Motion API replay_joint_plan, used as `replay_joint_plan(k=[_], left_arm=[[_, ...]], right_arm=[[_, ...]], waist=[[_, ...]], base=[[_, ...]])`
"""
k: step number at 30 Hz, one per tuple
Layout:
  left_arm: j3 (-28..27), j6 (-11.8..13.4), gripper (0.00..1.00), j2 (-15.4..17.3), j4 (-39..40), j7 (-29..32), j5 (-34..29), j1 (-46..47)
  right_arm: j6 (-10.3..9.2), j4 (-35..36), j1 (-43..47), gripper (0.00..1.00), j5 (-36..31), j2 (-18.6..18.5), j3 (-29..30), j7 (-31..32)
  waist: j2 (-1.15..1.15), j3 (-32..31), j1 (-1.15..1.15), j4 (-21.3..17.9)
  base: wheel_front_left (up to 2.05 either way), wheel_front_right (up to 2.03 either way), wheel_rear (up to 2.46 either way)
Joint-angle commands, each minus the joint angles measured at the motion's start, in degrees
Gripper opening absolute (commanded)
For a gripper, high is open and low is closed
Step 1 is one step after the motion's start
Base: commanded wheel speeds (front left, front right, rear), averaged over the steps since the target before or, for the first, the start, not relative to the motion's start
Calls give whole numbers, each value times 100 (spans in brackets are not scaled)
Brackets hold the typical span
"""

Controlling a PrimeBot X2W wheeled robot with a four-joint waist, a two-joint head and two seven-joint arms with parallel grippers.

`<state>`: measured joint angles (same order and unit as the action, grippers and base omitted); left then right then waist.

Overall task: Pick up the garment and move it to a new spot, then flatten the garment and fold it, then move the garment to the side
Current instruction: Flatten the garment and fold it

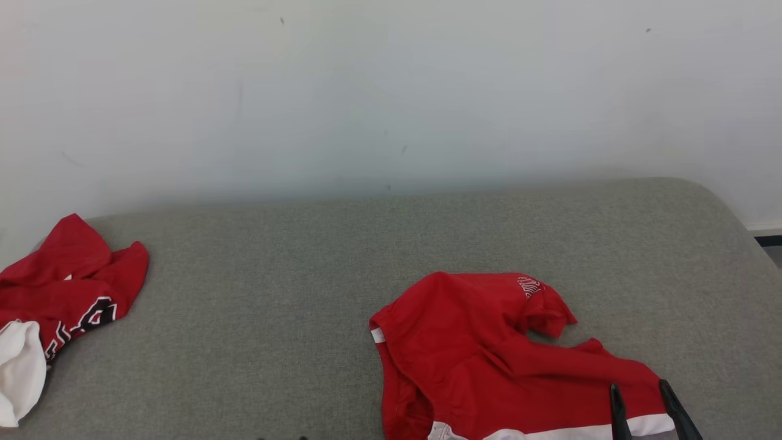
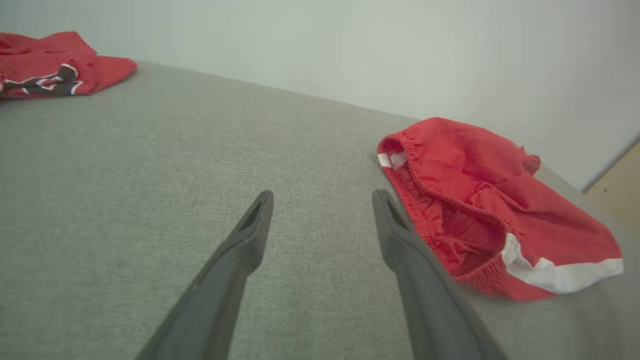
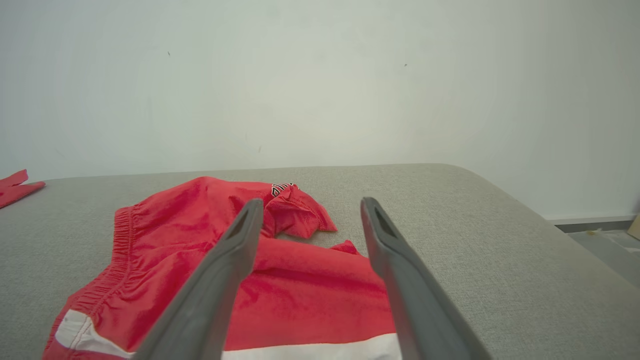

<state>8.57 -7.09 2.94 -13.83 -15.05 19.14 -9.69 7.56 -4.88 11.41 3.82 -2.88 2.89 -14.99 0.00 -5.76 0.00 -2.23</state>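
Right hand (image 1: 638, 386) hangs with its fingers apart over the white-striped edge of the red shorts (image 1: 489, 342), which lie crumpled on the grey surface (image 1: 275, 275), right of centre. Left hand (image 2: 322, 194), fingers also apart and holding nothing, sits just beside the shorts' elastic waistband (image 2: 410, 147); its wrist view looks into the open waist. Farther left, the head view takes in a second red garment (image 1: 67, 287) with black lettering and a white part.

Hem of red shorts (image 1: 476, 348) in view

Shorts (image 1: 489, 342): thin smooth red cloth w/ matt finish; cushion (image 1: 275, 275): coarse-woven grey fabric, rough-looking.
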Motion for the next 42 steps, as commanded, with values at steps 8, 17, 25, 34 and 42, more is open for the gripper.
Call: replay_joint_plan(k=[8, 17, 25, 34, 42], left_arm=[[1448, -37, 100, 105, -1047, 332, 732, 1162], [2149, -39, 100, 238, -1638, 297, 1199, 1783], [2480, -39, 100, 293, -2041, 365, 1559, 2133], [2555, -34, 0, 308, -2377, 207, 1681, 2349], [2187, 82, 0, 453, -2448, 20, 1779, 2417]], right_arm=[[-15, -3, -126, 100, -40, -1, -39, -26], [-15, 24, -181, 100, -54, -1, 2, -18], [-15, 2, -254, 100, 23, 0, -64, -16], [-15, 31, -279, 100, 89, -1, -102, -16], [-15, 16, -263, 100, 117, -1, -107, -16]], waist=[[0, 224, 0, -629], [0, 413, 0, -1192], [0, 558, 0, -1480], [0, 612, 0, -1478], [0, 613, 0, -1270]], base=[[0, 0, 0], [0, 0, 0], [0, 0, 0], [0, 0, 0], [0, 0, 0]])
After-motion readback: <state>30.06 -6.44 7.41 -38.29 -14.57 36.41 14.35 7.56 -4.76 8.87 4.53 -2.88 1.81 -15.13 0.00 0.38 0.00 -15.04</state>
